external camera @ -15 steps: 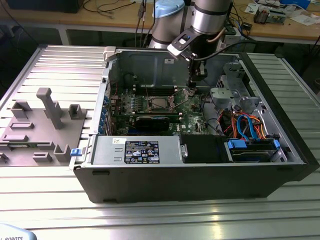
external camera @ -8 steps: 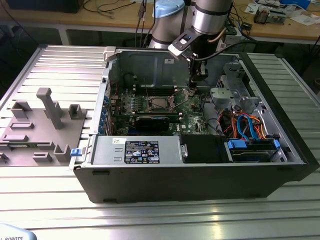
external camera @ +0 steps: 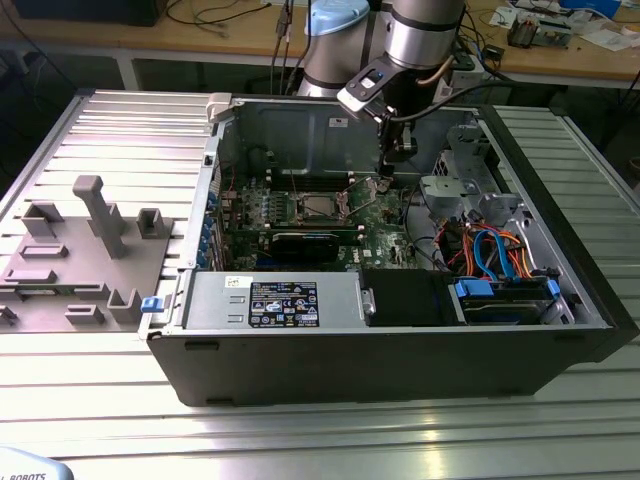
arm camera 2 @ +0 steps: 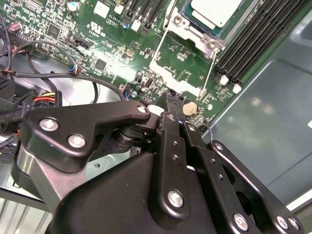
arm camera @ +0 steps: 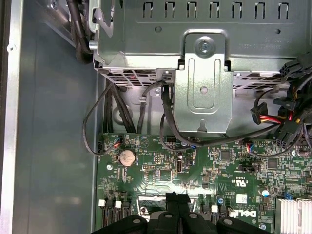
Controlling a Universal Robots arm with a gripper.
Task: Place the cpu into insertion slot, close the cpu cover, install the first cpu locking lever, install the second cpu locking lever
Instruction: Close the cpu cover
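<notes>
The jaws are shut and hold nothing. In the second wrist view their tips are right at the free edge of the cpu cover (arm camera 2: 173,73), touching it or just beside it. The cover stands open.

Past it, the cpu (arm camera 2: 217,9) lies in the insertion slot (arm camera 2: 179,20). The thin edge could slip off the tips, and the cover would drop hard on the cpu. A push to the side could bump the round battery (arm camera 2: 190,107) or scrape the green board (arm camera 2: 112,44). The black cables (arm camera: 170,122) nearby could snag the arm.

The computer case (external camera: 400,360) lies open on a silver ribbed surface (external camera: 100,130). A grey holder (external camera: 80,250) sits at the exterior view's left. Behind is a wooden surface (external camera: 200,35) with wires.
</notes>
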